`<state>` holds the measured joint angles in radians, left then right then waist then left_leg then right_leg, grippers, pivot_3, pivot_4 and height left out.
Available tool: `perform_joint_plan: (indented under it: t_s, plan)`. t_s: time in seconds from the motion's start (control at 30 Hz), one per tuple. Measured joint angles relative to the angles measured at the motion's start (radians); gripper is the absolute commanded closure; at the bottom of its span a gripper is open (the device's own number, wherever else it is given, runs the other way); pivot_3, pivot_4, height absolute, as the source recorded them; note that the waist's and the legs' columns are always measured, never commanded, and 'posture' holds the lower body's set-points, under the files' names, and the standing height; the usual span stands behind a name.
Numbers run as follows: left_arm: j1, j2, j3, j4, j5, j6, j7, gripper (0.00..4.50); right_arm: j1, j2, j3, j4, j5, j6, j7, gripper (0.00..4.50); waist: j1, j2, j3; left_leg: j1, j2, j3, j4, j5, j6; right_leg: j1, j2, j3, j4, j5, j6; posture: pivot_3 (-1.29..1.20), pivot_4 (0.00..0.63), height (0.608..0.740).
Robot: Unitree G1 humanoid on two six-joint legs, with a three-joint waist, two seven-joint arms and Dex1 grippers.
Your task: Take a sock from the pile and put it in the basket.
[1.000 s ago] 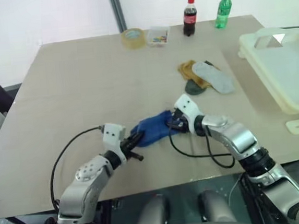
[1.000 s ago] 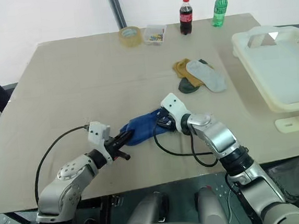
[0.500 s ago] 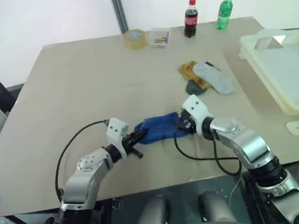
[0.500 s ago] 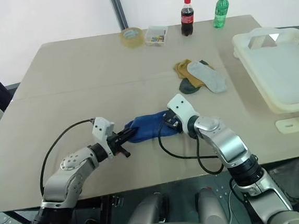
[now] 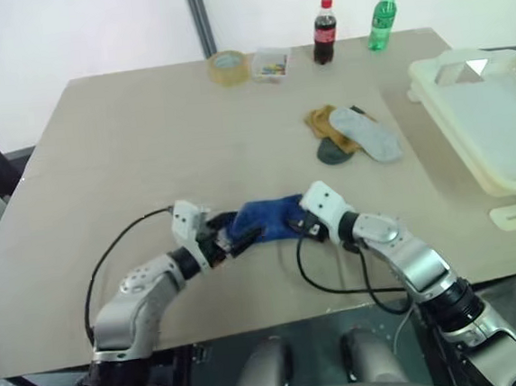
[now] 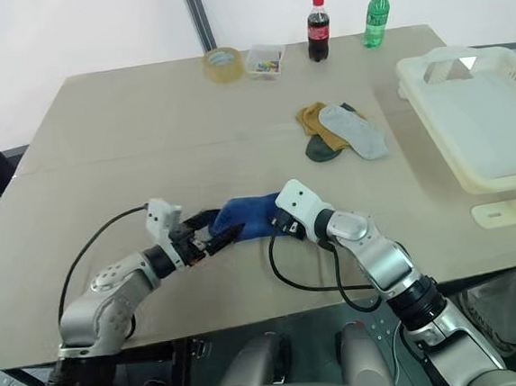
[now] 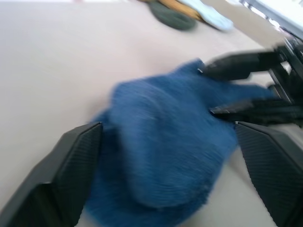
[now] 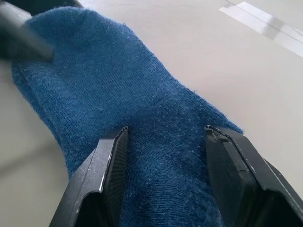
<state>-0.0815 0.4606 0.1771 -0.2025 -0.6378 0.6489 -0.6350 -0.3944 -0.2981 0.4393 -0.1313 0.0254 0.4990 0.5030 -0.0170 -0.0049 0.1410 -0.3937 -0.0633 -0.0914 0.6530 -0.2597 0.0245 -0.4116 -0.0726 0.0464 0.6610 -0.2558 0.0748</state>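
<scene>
Blue sock (image 5: 265, 220) sits on the tan surface (image 5: 145, 140) near the robot's edge, strung between the two grippers and well apart from the pile (image 5: 352, 133). Right gripper (image 8: 163, 142) pinches one end: both pads are pressed into the fabric, with a fold bunched up between them. Left gripper (image 7: 165, 156) is spread wide at the other end, fingers flanking the sock without clamping it. So the sock looks like it's carried by the right side only.

Basket (image 5: 496, 127) is at the surface's right edge, past the pile, nothing in it that I can see.

My read on doing this step well:
- pull the left gripper straight back off the fabric first, so a finger doesn't snag the knit
- right grip is near one end, so expect the free end to droop; lift high enough that the tail clears the surface and the grey sock (image 5: 366, 133) on the way
- carry over the basket's near wall, not into it
- release over the middle of the basket floor, not at the rim, so the dangling end can't hang over the wall
</scene>
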Motion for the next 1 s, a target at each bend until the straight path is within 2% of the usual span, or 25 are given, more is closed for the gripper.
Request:
perform_joint_plan:
  t_s: [0.1, 0.33, 0.5, 0.73, 0.83, 1.0]
  plan:
    - [-0.022, 0.011, 0.119, 0.059, -0.115, 0.146, 0.058, 0.03, 0.0, -0.002, 0.0, 0.001, -0.017, -0.002, 0.009, 1.88, 0.001, 0.0, 0.0, 0.0, -0.001, 0.0, 0.0, 0.0, 0.0, 0.0, 0.0, -0.001, 0.0, 0.0, 0.0, 0.0, 0.15, 0.74]
    - [-0.136, 0.059, 0.179, 0.117, -0.262, 0.465, 0.116, 0.03, -0.001, 0.002, 0.007, 0.007, -0.052, -0.012, 0.016, 1.88, 0.001, 0.0, -0.002, 0.004, -0.001, 0.0, 0.0, 0.0, 0.0, 0.003, 0.0, 0.0, 0.001, 0.0, 0.0, 0.0, 0.15, 0.74]
    - [-0.203, 0.004, 0.181, 0.184, -0.351, 0.633, 0.119, 0.03, -0.005, 0.003, 0.013, 0.024, -0.078, -0.025, 0.018, 1.88, 0.003, 0.0, -0.002, 0.015, -0.002, -0.001, -0.001, -0.002, 0.004, 0.016, -0.001, -0.001, -0.003, 0.0, 0.0, 0.0, 0.15, 0.74]
    - [-0.287, -0.093, 0.179, 0.289, -0.401, 0.738, 0.137, 0.03, -0.008, 0.009, 0.014, 0.03, -0.096, -0.032, 0.022, 1.88, 0.003, 0.0, -0.003, 0.015, -0.002, -0.002, -0.001, 0.0, 0.0, 0.016, -0.001, -0.002, -0.002, 0.0, 0.0, 0.0, 0.15, 0.74]
    - [-0.312, -0.178, 0.239, 0.355, -0.441, 0.735, 0.168, 0.03, -0.009, 0.012, 0.014, 0.031, -0.1, -0.036, 0.024, 1.88, 0.003, -0.001, -0.002, 0.015, -0.002, -0.002, -0.001, 0.0, 0.0, 0.016, -0.001, -0.002, -0.002, 0.0, 0.0, 0.0, 0.15, 0.74]
    - [-0.325, -0.25, 0.342, 0.372, -0.54, 0.714, 0.22, 0.03, -0.009, 0.012, 0.013, 0.031, -0.103, -0.044, 0.029, 1.88, 0.002, -0.002, -0.002, 0.013, -0.001, -0.002, -0.001, 0.0, -0.001, 0.014, -0.001, -0.002, -0.003, 0.0, 0.0, 0.0, 0.15, 0.74]
